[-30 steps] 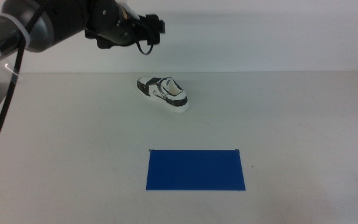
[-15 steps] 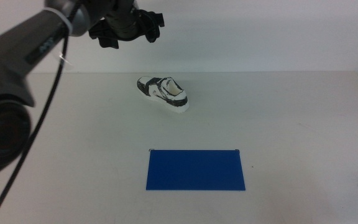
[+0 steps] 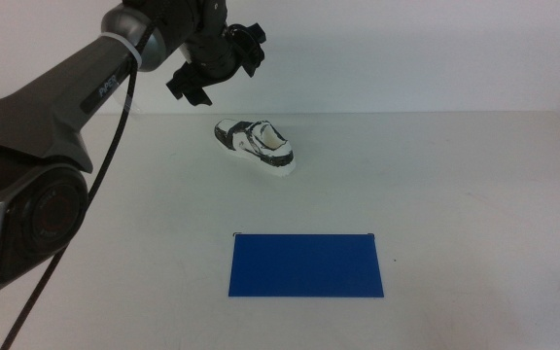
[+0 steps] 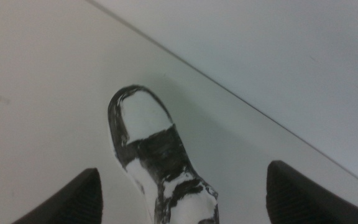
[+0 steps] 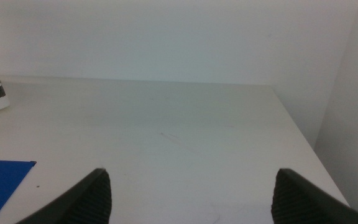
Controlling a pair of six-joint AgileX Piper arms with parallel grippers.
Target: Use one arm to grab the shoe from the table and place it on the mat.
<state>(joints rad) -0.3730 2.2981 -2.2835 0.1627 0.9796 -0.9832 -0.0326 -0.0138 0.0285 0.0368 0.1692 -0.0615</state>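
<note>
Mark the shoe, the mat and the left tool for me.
shoe [image 3: 257,146], middle view, on its upper.
mat [image 3: 305,264], middle view, centre of its surface.
left tool [image 3: 224,60], middle view, between its open fingertips, above the shoe.

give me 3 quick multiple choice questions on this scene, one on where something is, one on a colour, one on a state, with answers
1. Where does the shoe lie?
A. on the mat
B. on the bare table, beyond the mat
C. in the left gripper

2. What colour is the mat?
A. red
B. green
C. blue

3. How are the left gripper jaws?
A. open, above the shoe
B. shut on the shoe
C. shut on the mat

Answers: 1 B, the white table shows all around the shoe. 2 C, a plain blue rectangle. 3 A, the left wrist view shows both jaws wide apart with the shoe between them, untouched. The right gripper waits, open.
</note>
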